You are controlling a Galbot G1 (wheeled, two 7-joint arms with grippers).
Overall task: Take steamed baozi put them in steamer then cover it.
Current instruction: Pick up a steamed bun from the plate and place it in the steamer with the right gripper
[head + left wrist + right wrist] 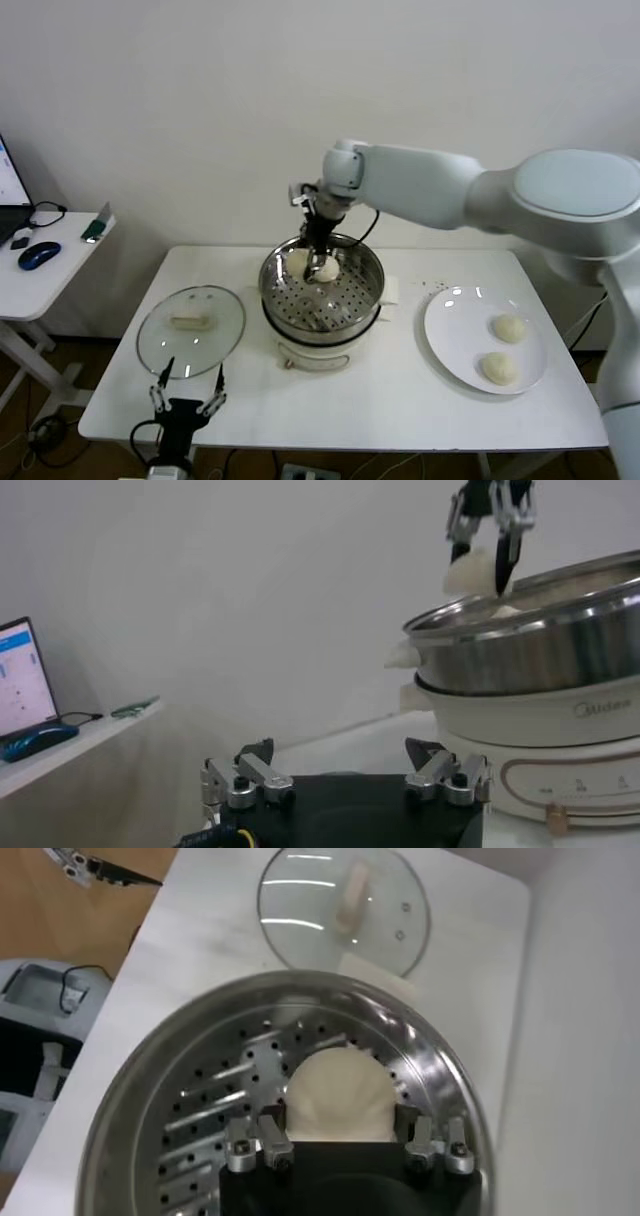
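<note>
- A baozi [326, 268] is held between the narrowed fingers of the right gripper [320, 262] just above the steamer [322, 300]
- The left gripper [187, 392] is spread wide, parked near the table edge, well apart from the steamer

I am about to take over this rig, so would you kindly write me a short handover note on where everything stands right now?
Right hand: over the steamer, shut on a baozi just above the perforated tray.
Left hand: open, idle at the table's near edge, by the glass lid.
Baozi: one already lies in the steamer; two wait on the white plate, one farther back and one nearer.
Done: one bun placed, a second about to be released.
Left: release this bun, move the two from the plate, then put the lid on the steamer.
</note>
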